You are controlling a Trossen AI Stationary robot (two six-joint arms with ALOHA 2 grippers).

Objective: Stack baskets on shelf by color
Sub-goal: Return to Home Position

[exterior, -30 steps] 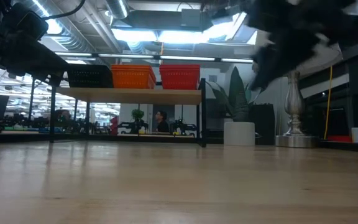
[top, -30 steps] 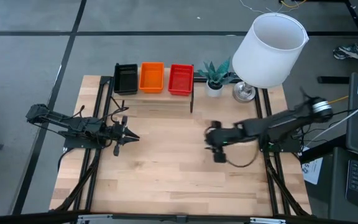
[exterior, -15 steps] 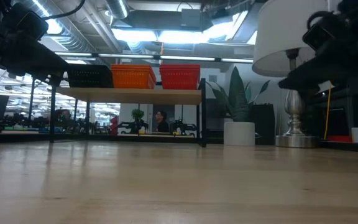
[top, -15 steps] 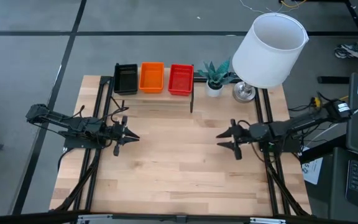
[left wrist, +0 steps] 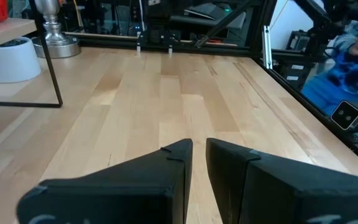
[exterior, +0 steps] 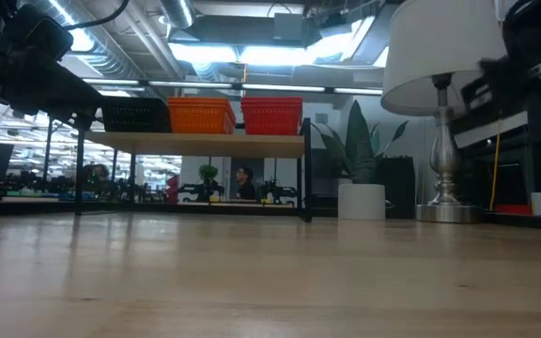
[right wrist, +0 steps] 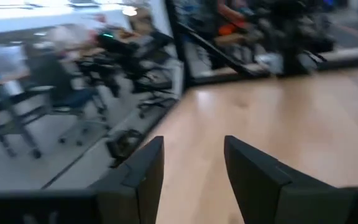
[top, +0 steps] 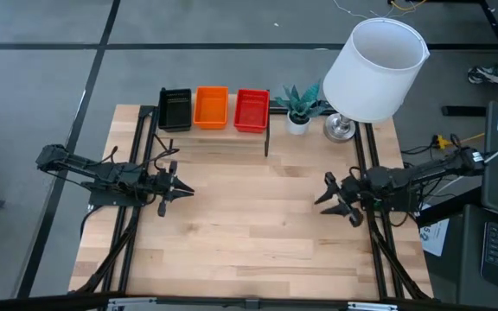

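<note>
On the shelf (top: 214,130) at the table's far edge, a black basket (top: 175,110), an orange basket (top: 212,107) and a red basket (top: 252,111) stand side by side, each colour on its own, bottoms on the plank. In the low view the black basket (exterior: 135,115), the orange basket (exterior: 200,115) and the red basket (exterior: 272,115) sit on the shelf (exterior: 195,143). My left gripper (top: 188,191) (left wrist: 199,155) hovers shut over the table's left part, pointing right. My right gripper (top: 322,192) (right wrist: 194,155) is open near the right edge, pointing left. Neither holds anything.
A lamp with a big white shade (top: 374,69) and a silver base (top: 340,128) stands at the far right corner, beside a small potted plant (top: 298,108). Bare wood (top: 249,216) lies between the two grippers. Black frame rails run along both table sides.
My right arm has drawn back from the table's middle toward the right edge, and its gripper has turned from pointing downward to lying level, pointing left. The baskets and the left arm have stayed still.
</note>
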